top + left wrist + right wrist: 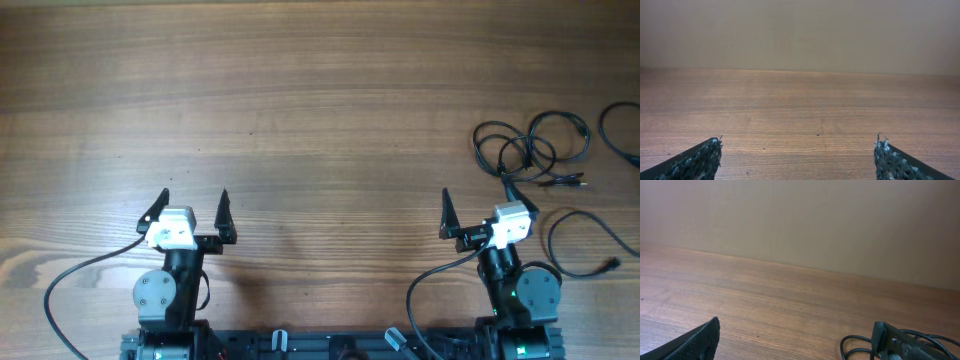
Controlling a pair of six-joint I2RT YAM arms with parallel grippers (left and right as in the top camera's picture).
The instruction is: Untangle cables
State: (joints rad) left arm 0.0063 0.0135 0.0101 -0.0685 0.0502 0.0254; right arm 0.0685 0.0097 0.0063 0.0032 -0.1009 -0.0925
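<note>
Both arms waited with fingers spread wide, holding nothing. The tangled cables [528, 148] lay just ahead of the right gripper [478, 200] and a little to its right, the loops sprawling sideways. The left gripper [192, 200] sat well apart, so the right arm looked nearer.

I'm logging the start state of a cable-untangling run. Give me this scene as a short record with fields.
surface: wooden table
cable tangle: far right, just ahead of the right arm
loose cable: open loop to the right of the right arm
edge cable: cut off by the right image edge
left gripper: open, empty, no cable nearby
right gripper: open, empty, outer finger beside the tangle, contact unclear
</note>
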